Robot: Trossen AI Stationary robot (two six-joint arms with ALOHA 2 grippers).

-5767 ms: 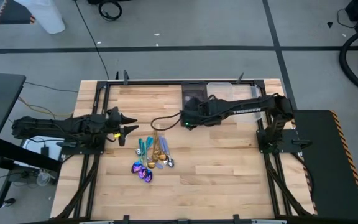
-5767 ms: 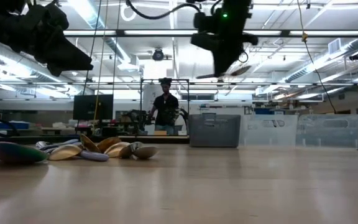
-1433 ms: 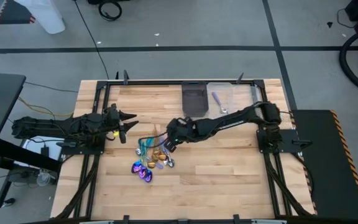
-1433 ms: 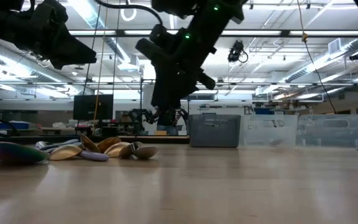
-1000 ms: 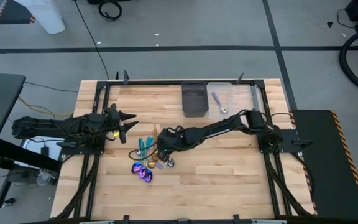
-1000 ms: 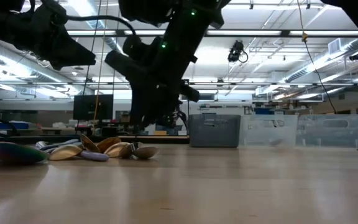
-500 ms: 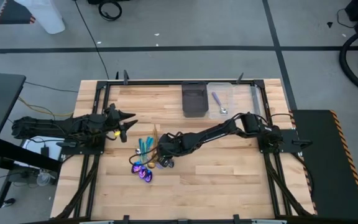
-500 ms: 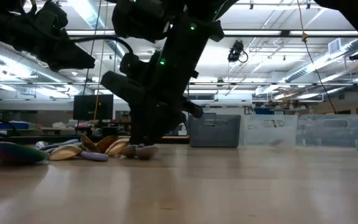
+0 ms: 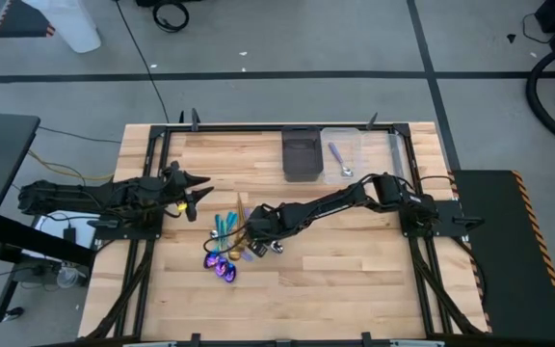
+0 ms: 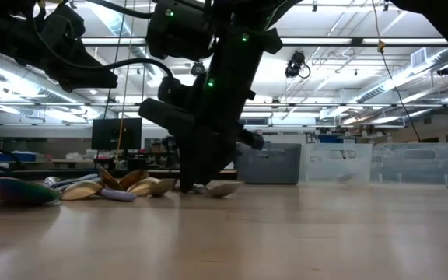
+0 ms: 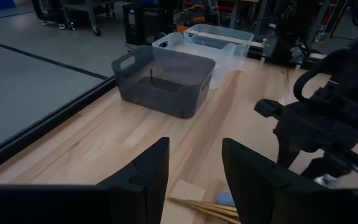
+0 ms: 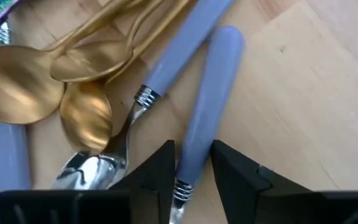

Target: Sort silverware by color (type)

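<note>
Surface: a pale butcher-block table point(image 9: 355, 270) in a black metal frame, standing on a grey floor crossed by dark tape lines.

Silverware point(image 9: 231, 246): a loose pile left of the table's centre, holding gold spoons point(image 12: 23, 87), teal-handled pieces, iridescent purple bowls and lilac-handled spoons point(image 12: 210, 106). One more lilac-handled piece lies in the clear bin point(image 9: 355, 154) at the far edge; a dark grey bin point(image 9: 302, 156) stands just left of that bin.

Right gripper point(image 9: 255, 234): stretched low across the table to the pile's right edge. In its wrist view the two dark fingers point(image 12: 157, 177) straddle the neck of a lilac-handled spoon, narrowly parted and close on either side of it; whether they have pinched it cannot be told.

Left gripper point(image 9: 193, 193): hanging above the table's left side, just left of and beyond the pile, fingers parted, nothing between them.

Room: a large workshop with ceiling strip lights, shelving, monitors and clear partitions beyond the far edge in the low view; cables and a white bag lie on the floor.
</note>
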